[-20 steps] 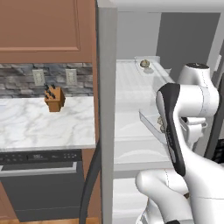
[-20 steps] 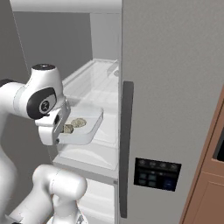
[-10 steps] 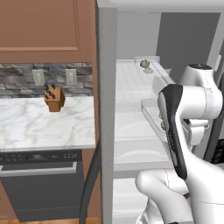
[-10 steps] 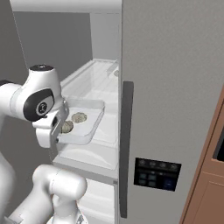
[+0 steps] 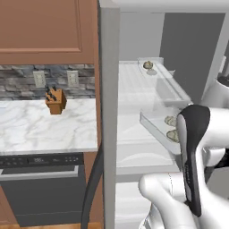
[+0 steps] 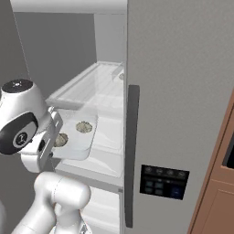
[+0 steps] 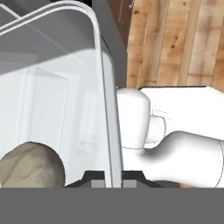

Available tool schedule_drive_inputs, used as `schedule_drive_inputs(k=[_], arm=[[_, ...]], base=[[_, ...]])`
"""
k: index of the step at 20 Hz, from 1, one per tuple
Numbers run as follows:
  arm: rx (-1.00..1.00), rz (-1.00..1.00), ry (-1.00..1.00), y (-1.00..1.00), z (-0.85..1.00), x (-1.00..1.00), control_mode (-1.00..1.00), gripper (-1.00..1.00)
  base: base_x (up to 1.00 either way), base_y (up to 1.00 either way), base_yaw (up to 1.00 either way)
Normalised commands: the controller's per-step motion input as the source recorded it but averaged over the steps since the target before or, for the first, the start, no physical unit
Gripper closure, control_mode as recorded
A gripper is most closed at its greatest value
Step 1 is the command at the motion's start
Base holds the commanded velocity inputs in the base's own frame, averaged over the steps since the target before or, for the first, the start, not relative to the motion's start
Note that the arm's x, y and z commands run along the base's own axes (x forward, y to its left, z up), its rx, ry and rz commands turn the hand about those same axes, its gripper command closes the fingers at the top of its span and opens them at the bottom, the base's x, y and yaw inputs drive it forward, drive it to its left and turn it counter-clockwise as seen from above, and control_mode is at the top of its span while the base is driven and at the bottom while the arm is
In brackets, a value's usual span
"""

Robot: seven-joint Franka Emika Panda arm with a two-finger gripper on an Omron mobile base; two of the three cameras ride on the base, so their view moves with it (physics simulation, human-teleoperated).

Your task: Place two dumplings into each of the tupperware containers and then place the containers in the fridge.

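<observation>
Fridge [image 6: 183, 91] stands open in front of the robot, its white shelves showing between the grey door on the left in the left base view and the grey door with the black dispenser panel [image 6: 162, 186] on the right in the right base view. A tupperware container [image 6: 80, 137] is held out at the near edge of the middle shelf, roughly level, with two dumplings [image 6: 83, 126] inside it: one nearer the fridge interior, the other close to the hand. The gripper [image 7: 113, 177] is closed on the container's near rim; in the hand view the thin raised wall of the tray runs up from between the two dark finger tips, and one dumpling sits just left of that wall, right beside the fingers. In the left base view the same tray [image 5: 156, 127] is held in the air in front of the shelves, partly hidden behind the dark forearm. Farther back on the upper glass shelf [image 5: 147, 87] rests a second container [image 5: 154, 68], with a dumpling visible in it, well apart from the gripper. To the left of the fridge a marble counter [image 5: 44, 127] carries a wooden knife block [image 5: 55, 101], with a dark dishwasher [image 5: 44, 188] below.
</observation>
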Motion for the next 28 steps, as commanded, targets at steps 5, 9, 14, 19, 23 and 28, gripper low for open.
schedule_drive_inputs(k=[5, 9, 14, 19, 23, 28], arm=[[0.00, 0.00, -0.13, 0.11, 0.56, -0.11, -1.00, 1.00], [0.01, 0.00, -0.04, 0.09, 0.43, 0.56, -1.00, 1.00], [0.01, 0.04, 0.00, 0.02, 0.11, 1.00, -1.00, 1.00], [0.03, 0.06, 0.00, 0.00, 0.00, 1.00, -1.00, 1.00], [0.06, 0.05, 0.05, 0.00, 0.00, 1.00, -1.00, 1.00], [0.01, 0.01, 0.09, 0.00, 0.00, 0.98, -1.00, 1.00]], base=[[0.00, 0.00, 0.00], [0.00, 0.00, 0.00], [0.00, 0.00, 0.00], [0.00, 0.00, 0.00], [0.00, 0.00, 0.00], [0.00, 0.00, 0.00]])
